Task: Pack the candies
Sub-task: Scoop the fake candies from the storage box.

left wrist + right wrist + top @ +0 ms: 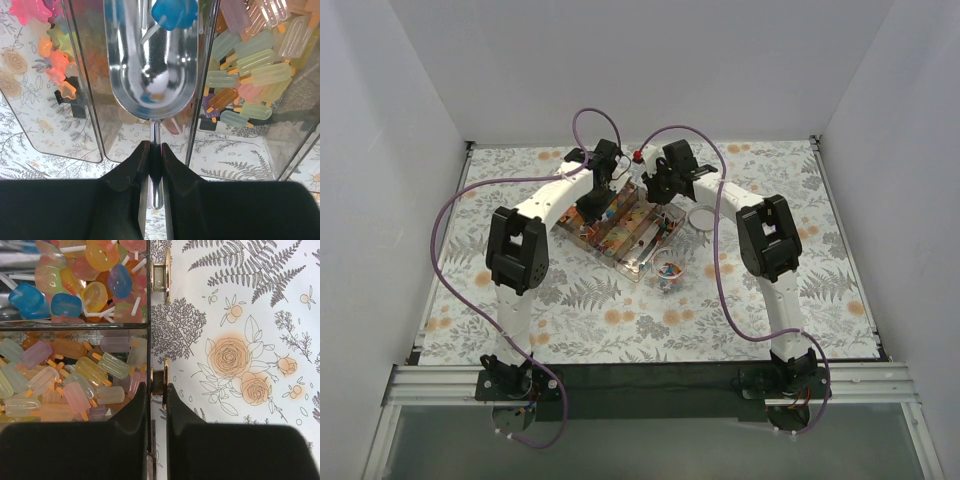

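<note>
The candies fill a clear compartment box (620,228) in the middle of the table. In the left wrist view, star candies (56,57) lie in the left compartment and ice-lolly shaped ones (250,67) in the right. My left gripper (155,146) is shut on the thin handle of a metal scoop (152,65) held over the middle compartment, with a blue candy (172,12) at its far end. My right gripper (158,386) is shut on the box's clear side wall at a gold knob (159,381), beside round lollipop candies (95,275) and ice-lolly candies (75,377).
A small clear cup (667,272) with a few mixed candies stands just in front of the box. A white ring (701,217) lies to the box's right. A flower-print cloth (620,320) covers the table, and white walls close in three sides.
</note>
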Controlling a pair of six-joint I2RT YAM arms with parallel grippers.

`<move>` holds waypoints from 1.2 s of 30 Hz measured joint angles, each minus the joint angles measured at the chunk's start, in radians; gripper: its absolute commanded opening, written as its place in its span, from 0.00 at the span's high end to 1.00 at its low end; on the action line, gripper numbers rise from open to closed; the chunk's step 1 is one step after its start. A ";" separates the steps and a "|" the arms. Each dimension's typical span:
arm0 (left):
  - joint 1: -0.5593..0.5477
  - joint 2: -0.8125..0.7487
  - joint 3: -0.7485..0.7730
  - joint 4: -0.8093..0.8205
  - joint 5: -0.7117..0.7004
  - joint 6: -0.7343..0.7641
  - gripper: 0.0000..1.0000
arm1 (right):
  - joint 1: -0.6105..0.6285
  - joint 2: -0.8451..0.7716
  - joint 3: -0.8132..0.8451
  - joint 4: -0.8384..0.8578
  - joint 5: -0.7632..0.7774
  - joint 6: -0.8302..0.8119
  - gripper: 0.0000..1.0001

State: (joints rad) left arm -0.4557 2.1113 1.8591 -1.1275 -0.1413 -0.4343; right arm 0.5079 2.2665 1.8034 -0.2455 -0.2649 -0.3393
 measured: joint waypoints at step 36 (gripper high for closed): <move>0.010 -0.062 -0.271 0.355 0.022 -0.041 1.00 | 0.023 -0.048 -0.100 0.092 -0.006 0.051 0.99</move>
State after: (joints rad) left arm -0.4461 2.0495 1.5879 -0.7727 -0.1192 -0.4751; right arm 0.5308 2.2185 1.7035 -0.1539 -0.2714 -0.2878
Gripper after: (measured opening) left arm 0.119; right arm 0.134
